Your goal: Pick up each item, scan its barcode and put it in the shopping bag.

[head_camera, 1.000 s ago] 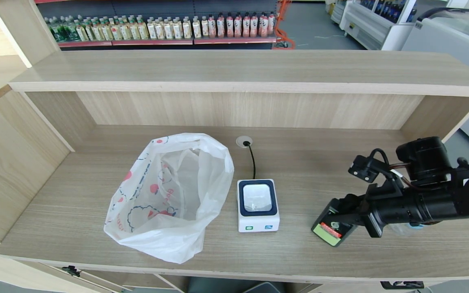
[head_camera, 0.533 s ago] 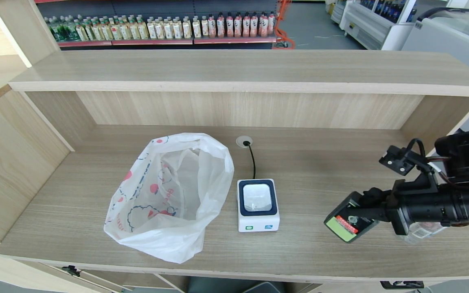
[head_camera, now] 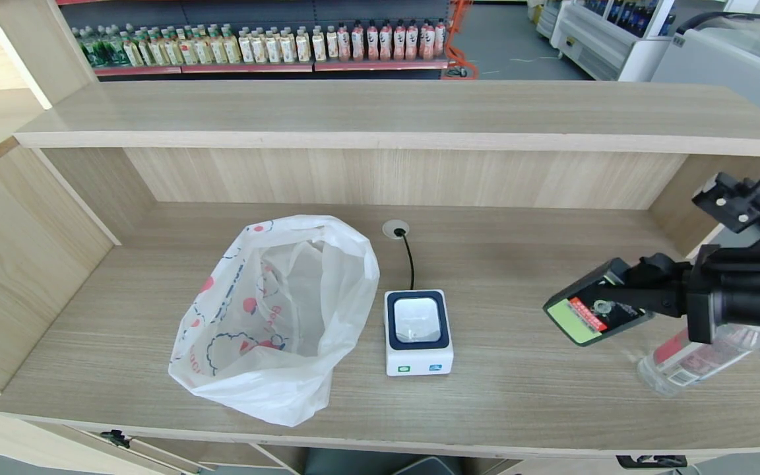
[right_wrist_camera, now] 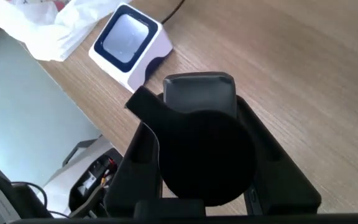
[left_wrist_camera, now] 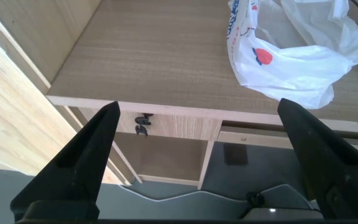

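Observation:
My right gripper (head_camera: 640,298) hangs above the right end of the counter, shut on a flat black box (head_camera: 592,311) with a green and red label, tilted face up. In the right wrist view the black box (right_wrist_camera: 207,149) sits between the fingers, with the barcode scanner (right_wrist_camera: 129,43) on the counter farther off. The white scanner (head_camera: 417,330) with its dark window stands mid-counter, left of the box. A white shopping bag (head_camera: 274,316) stands open left of the scanner. My left gripper (left_wrist_camera: 201,146) is open and holds nothing, in front of the counter's front edge near the bag (left_wrist_camera: 291,50).
A clear plastic bottle (head_camera: 691,359) with a red label lies on the counter under my right arm, near the right edge. The scanner's black cable (head_camera: 408,258) runs back to a grommet hole. A wooden back wall and raised shelf (head_camera: 406,112) enclose the counter.
My right gripper has moved right and upward with the black box, away from the scanner. The bottle beneath the arm has come into view.

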Robot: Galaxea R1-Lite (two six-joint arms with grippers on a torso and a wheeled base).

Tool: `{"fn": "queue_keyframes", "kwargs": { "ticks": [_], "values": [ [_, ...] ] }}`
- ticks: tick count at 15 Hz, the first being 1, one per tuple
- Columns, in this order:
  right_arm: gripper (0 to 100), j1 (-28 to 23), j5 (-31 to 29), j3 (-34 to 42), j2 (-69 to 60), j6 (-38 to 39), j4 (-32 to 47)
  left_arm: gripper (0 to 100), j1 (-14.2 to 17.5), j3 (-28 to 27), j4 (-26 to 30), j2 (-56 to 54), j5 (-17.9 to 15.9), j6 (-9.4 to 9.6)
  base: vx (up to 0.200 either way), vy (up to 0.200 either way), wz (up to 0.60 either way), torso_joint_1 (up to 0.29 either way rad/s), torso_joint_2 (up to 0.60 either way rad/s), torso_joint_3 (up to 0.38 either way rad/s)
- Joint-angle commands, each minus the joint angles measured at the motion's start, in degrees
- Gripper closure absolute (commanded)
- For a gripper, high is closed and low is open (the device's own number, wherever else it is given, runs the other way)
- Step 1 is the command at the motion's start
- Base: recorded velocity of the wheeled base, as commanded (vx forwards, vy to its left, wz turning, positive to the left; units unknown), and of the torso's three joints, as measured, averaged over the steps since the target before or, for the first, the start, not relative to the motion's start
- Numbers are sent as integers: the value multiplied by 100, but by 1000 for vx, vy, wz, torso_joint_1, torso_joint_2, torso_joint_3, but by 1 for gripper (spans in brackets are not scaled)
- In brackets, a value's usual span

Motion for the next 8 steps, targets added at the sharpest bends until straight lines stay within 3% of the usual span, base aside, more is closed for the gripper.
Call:
{"fn": "queue_keyframes", "kwargs": {
  "ticks": [1,3,6,8],
  "values": [
    [100,-14,16,-27,-1121,102,-24,0,4,0,-1,-2,4,-1,0,0,0,0,0,0],
    [100,91,34,-18,-1604,-1014,-24,0,4,0,-1,-2,-5,-1,0,0,0,0,0,0],
    [100,3,157,43,-2061,-4178,-50,0,4,0,-1,-2,4,-1,0,0,0,0,0,0],
    [100,153,1177,8,-2044,-5962,-6,0,4,0,-1,-2,4,-1,0,0,0,0,0,0]
  ]
}}
